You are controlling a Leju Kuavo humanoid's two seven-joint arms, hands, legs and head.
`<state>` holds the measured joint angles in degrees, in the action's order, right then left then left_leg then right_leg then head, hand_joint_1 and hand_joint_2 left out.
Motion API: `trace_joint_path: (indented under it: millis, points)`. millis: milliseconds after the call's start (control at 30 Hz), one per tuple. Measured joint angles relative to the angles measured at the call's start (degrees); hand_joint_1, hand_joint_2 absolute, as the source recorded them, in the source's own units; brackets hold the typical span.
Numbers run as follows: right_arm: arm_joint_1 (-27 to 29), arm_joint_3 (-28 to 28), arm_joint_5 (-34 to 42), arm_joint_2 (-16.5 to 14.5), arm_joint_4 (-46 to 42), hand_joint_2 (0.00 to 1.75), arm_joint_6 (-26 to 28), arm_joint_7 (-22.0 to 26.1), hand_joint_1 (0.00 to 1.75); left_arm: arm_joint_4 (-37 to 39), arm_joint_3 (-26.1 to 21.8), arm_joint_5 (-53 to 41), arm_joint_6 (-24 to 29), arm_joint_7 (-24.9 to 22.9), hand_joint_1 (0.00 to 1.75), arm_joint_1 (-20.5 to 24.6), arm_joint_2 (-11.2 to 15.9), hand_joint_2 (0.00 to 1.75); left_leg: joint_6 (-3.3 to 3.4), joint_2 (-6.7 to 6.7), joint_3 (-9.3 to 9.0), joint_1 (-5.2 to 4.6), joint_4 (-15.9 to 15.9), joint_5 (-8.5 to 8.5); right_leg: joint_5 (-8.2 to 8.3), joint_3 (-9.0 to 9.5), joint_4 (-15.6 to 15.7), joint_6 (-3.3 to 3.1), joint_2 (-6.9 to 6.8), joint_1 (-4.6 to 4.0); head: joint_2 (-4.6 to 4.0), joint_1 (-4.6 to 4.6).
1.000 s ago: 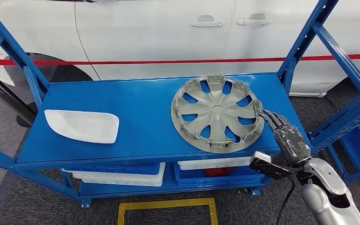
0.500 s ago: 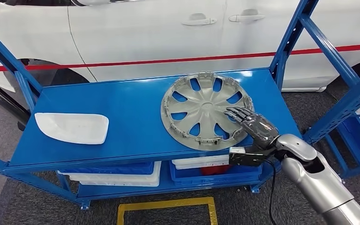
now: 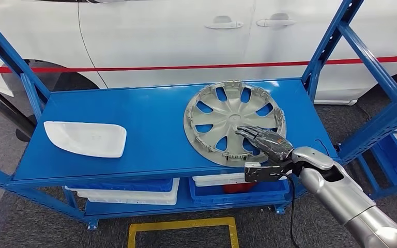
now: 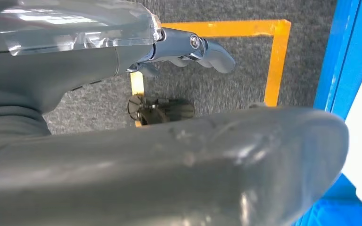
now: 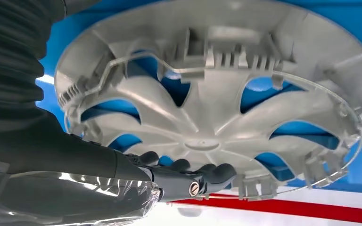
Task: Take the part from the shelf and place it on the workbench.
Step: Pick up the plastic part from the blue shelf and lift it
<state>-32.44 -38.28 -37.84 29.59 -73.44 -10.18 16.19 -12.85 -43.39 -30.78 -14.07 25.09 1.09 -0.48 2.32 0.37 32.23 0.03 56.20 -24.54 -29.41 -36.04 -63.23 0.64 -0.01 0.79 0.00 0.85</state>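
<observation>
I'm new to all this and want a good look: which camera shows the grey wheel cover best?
The head view: the whole wheel cover lies on the blue shelf, with the right robot hand over its near edge. The right wrist view shows its ribbed inner side close up, partly cropped. The left wrist view looks at the floor.

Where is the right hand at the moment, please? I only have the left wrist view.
Observer: The right hand is stretched out over the near side of the hubcap on the blue shelf.
Operator: Is it gripping yet?
Observer: It doesn't look so. In the right wrist view its fingertips lie by the hub, not closed round anything.
Operator: Anything else up there?
Observer: A white cover lies at the shelf's left end, well apart from the hubcap.
</observation>
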Motion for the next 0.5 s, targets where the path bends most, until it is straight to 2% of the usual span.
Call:
trace_joint_path:
  millis: [67,100,133,167,200,267,300,433,500]
  points:
    - [-0.45,-1.57,-0.33,-0.30,1.08,1.75,0.81,-0.34,0.00,0.00,-0.26,-0.26,1.39,-1.08,0.00,0.18,-0.42,0.00,0.18,-0.02,0.06,-0.03,-0.06,0.08,-3.23,-3.59,-7.25,0.29,0.03,0.05,0.00,-0.03]
    - [-0.45,-2.29,-0.39,-0.49,1.44,1.75,0.94,-0.63,0.00,0.00,-0.42,-0.42,2.22,-1.82,0.00,0.22,-0.64,0.00,0.14,-0.03,0.09,-0.03,0.04,0.04,-3.76,-4.87,-9.70,0.46,0.02,0.12,0.00,-0.03]
    - [-0.47,-2.89,-0.25,-0.67,1.70,1.75,0.82,-0.90,0.00,0.01,-0.58,-0.67,3.08,-2.68,0.00,0.25,-0.88,0.00,0.07,-0.05,0.10,-0.01,0.20,-0.06,-3.15,-5.19,-10.09,0.60,0.01,0.22,0.00,-0.03]
    - [-0.63,-3.39,0.02,-0.81,1.92,1.75,0.51,-1.11,0.00,0.02,-0.71,-0.91,4.00,-3.77,0.00,0.27,-1.11,0.00,-0.08,-0.07,0.11,0.03,0.46,-0.22,-1.54,-4.38,-8.26,0.73,-0.02,0.36,0.00,-0.02]
    - [-0.97,-3.85,0.39,-0.88,2.12,1.75,0.06,-1.26,0.00,0.03,-0.82,-1.22,4.93,-5.06,0.00,0.30,-1.31,0.00,-0.29,-0.09,0.13,0.07,0.83,-0.47,0.59,-2.67,-4.75,0.83,-0.06,0.52,0.00,-0.04]
    - [-2.20,-4.79,1.33,-0.97,2.65,1.75,-1.04,-1.20,0.00,0.06,-0.99,-1.97,6.85,-8.07,0.00,0.36,-1.58,0.00,-0.90,-0.11,0.49,-0.07,1.84,-1.09,3.06,0.48,1.73,0.65,-0.01,0.64,0.00,0.00]
    - [-2.89,-5.33,1.86,-1.06,3.02,1.75,-1.60,-1.05,0.00,0.07,-1.05,-2.39,7.83,-9.64,0.00,0.42,-1.63,0.00,-1.17,-0.11,0.72,-0.18,2.26,-1.32,3.35,1.14,3.28,0.38,0.06,0.60,0.00,0.04]
    - [-5.76,-7.67,4.40,-1.73,4.81,1.75,-4.01,-0.31,0.00,0.07,-1.31,-3.64,10.38,-14.09,0.00,0.56,-1.69,0.00,-2.22,-0.11,1.32,-0.12,3.24,-2.02,3.38,1.00,3.74,-1.20,0.20,0.44,0.00,0.17]
    - [-7.46,-8.65,5.59,-2.13,5.50,1.75,-5.23,-0.23,0.00,0.07,-1.51,-3.83,10.77,-14.70,0.00,0.60,-1.71,0.00,-2.92,-0.13,3.20,0.11,7.58,-4.73,3.52,0.99,3.87,-1.77,0.12,0.56,0.00,0.36]
